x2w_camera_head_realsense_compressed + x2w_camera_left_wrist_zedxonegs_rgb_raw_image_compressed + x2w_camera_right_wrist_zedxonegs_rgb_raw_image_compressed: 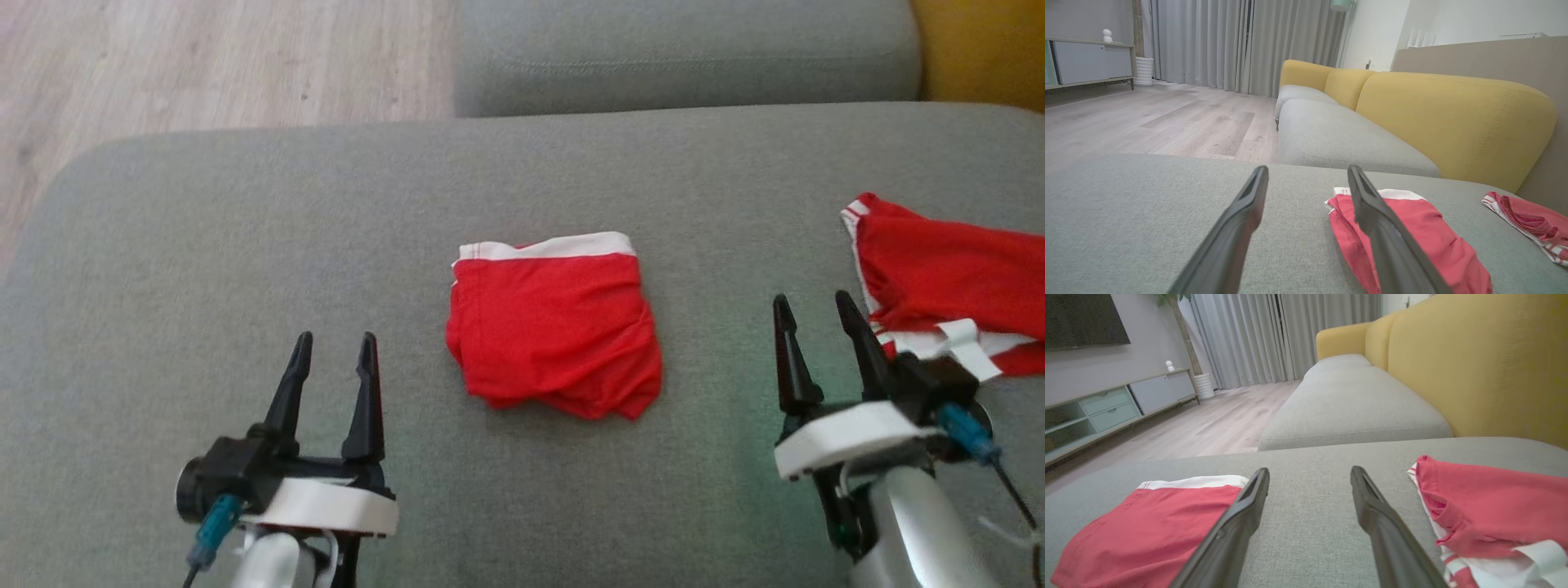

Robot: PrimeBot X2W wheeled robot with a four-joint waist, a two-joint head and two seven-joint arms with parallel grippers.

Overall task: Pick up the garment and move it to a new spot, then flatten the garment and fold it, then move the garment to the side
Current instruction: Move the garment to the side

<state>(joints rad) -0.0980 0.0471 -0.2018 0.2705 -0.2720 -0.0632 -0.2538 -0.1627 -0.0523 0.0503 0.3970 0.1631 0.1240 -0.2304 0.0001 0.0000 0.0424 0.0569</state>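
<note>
Confusion of clothes is the chief risk: the folded red shorts [555,327] lie mid sofa cushion [245,245], between both arms, while a second red garment [947,278] lies just beside the right fingers [790,351]. These and the left fingers [365,392] stand spread, empty. A shallow, one-sided pinch could undo the fold when the shorts are moved aside.

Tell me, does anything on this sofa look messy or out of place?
Only mildly. The second garment on the right of the cushion lies rumpled, with a white loop sticking out beside the right gripper. The folded garment in the middle looks neat, though its lower edge is uneven.
</note>
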